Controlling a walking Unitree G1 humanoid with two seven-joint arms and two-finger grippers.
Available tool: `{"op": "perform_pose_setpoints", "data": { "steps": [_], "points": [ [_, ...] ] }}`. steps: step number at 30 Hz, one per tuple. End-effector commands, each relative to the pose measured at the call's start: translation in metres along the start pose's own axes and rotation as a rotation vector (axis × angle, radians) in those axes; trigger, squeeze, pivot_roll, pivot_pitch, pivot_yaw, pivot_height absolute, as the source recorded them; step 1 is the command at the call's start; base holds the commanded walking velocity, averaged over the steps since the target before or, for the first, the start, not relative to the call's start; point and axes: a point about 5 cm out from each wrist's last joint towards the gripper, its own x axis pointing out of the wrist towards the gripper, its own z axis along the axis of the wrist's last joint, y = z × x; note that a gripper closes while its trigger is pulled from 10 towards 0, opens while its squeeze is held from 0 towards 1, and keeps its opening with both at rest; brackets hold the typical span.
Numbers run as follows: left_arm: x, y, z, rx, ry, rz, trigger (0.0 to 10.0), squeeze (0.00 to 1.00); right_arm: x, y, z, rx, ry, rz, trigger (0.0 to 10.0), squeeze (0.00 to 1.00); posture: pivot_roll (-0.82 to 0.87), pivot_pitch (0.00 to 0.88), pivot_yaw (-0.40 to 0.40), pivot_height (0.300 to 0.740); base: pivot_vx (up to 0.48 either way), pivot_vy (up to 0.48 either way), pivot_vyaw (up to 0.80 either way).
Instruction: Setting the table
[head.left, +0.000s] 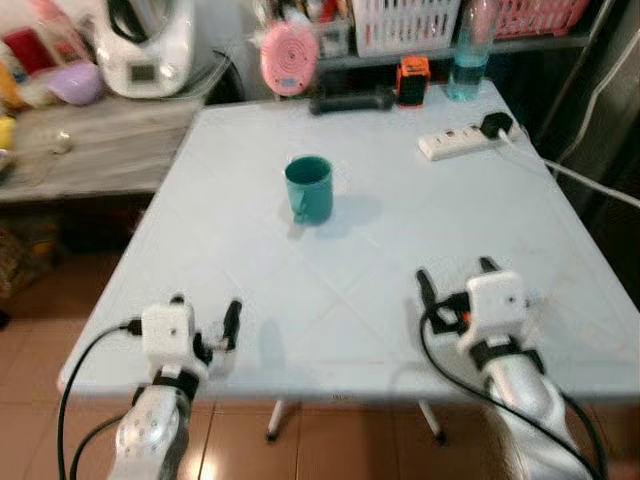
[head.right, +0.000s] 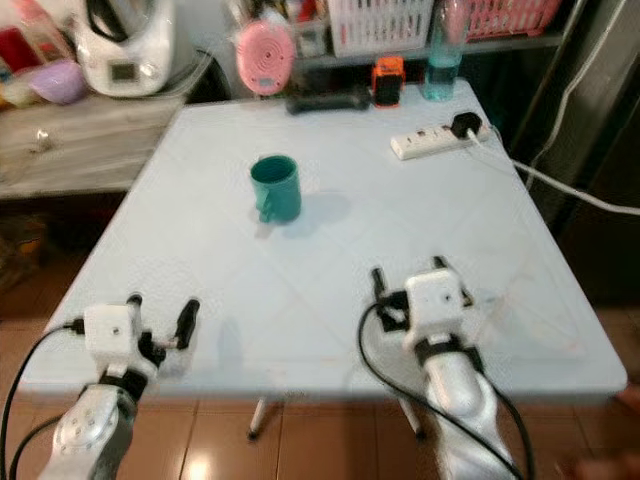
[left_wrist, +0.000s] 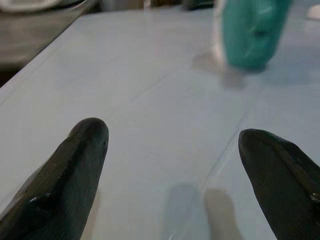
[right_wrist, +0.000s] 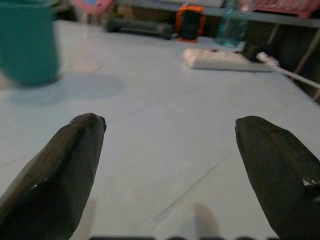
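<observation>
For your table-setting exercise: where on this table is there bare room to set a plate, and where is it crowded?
Bare: the wide near half of the table, between the mug and the two open claws, left and right. Also bare right of the mug, below the power strip. Crowded: the far edge, with fan, bottle and strip.

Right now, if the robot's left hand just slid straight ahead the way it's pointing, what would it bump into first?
Probably the green mug. The left hand hovers open at the near edge of the white table, with bare tabletop ahead. In its wrist view the mug sits slightly off to one side, so it might only graze it.
</observation>
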Motion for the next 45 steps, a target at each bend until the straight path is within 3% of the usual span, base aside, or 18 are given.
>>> {"op": "perform_pose_setpoints", "data": {
  "steps": [1, 6, 11, 15, 17, 27, 34, 40, 41, 42, 43, 45],
  "points": [
    [-0.003, 0.002, 0.0, 0.005, 0.01, 0.016, 10.0, 0.0, 0.002, 0.001, 0.002, 0.019, 0.002, -0.004, 10.0, 0.0, -0.2, 0.142, 0.146, 0.74, 0.0, 0.0, 0.0],
    [-0.001, 0.004, 0.001, 0.009, 0.007, 0.024, 10.0, 0.0, 0.019, 0.014, 0.007, 0.065, -0.007, 0.021, 10.0, 0.0, -0.18, 0.156, 0.147, 0.74, 0.0, 0.0, 0.0],
    [-0.002, 0.008, 0.001, 0.022, 0.02, 0.026, 10.0, 0.0, 0.045, 0.039, 0.023, 0.124, -0.057, 0.07, 10.0, 0.0, -0.16, 0.173, 0.149, 0.74, 0.0, 0.0, 0.0],
    [-0.003, 0.008, 0.001, 0.024, 0.022, 0.022, 10.0, 0.0, 0.053, 0.047, 0.03, 0.129, -0.08, 0.087, 10.0, 0.0, -0.16, 0.178, 0.15, 0.74, 0.0, 0.0, 0.0],
    [-0.006, 0.008, 0.002, 0.026, 0.028, 0.02, 10.0, 0.0, 0.065, 0.06, 0.035, 0.127, -0.098, 0.107, 10.0, 0.0, -0.13, 0.19, 0.153, 0.74, 0.0, 0.0, 0.0],
    [-0.025, 0.01, 0.004, 0.046, 0.058, 0.016, 10.0, 0.0, 0.1, 0.087, 0.053, 0.2, -0.098, 0.144, 10.0, 0.0, -0.04, 0.246, 0.149, 0.74, 0.0, 0.0, 0.0],
    [-0.039, 0.01, 0.004, 0.048, 0.084, 0.02, 10.0, 0.0, 0.117, 0.106, 0.071, 0.205, -0.117, 0.153, 10.0, 0.0, -0.01, 0.27, 0.141, 0.74, 0.0, 0.0, 0.0],
    [-0.04, 0.008, 0.005, 0.038, 0.089, 0.01, 10.0, 0.0, 0.126, 0.112, 0.074, 0.256, -0.066, 0.105, 10.0, 0.0, 0.0, 0.263, 0.135, 0.74, 0.0, 0.0, 0.0],
    [-0.04, 0.007, 0.006, 0.037, 0.088, 0.008, 10.0, 0.0, 0.127, 0.114, 0.075, 0.257, -0.067, 0.098, 5.5, 0.0, 0.0, 0.259, 0.135, 0.74, 0.0, 0.0, 0.0],
    [-0.039, 0.007, 0.006, 0.036, 0.088, 0.008, 10.0, 0.0, 0.127, 0.115, 0.076, 0.255, -0.069, 0.1, 5.5, 0.0, 0.0, 0.259, 0.135, 0.74, 0.0, 0.0, 0.0],
    [-0.039, 0.007, 0.006, 0.033, 0.087, 0.004, 10.0, 0.0, 0.128, 0.117, 0.078, 0.266, -0.074, 0.104, 0.0, 0.0, 0.0, 0.259, 0.135, 0.74, 0.0, 0.0, 0.0],
    [-0.038, 0.006, 0.006, 0.031, 0.088, -0.001, 10.0, 0.0, 0.129, 0.12, 0.078, 0.272, -0.072, 0.103, 0.0, 0.0, -0.01, 0.258, 0.135, 0.74, 0.0, 0.0, 0.0]
  ]
}}
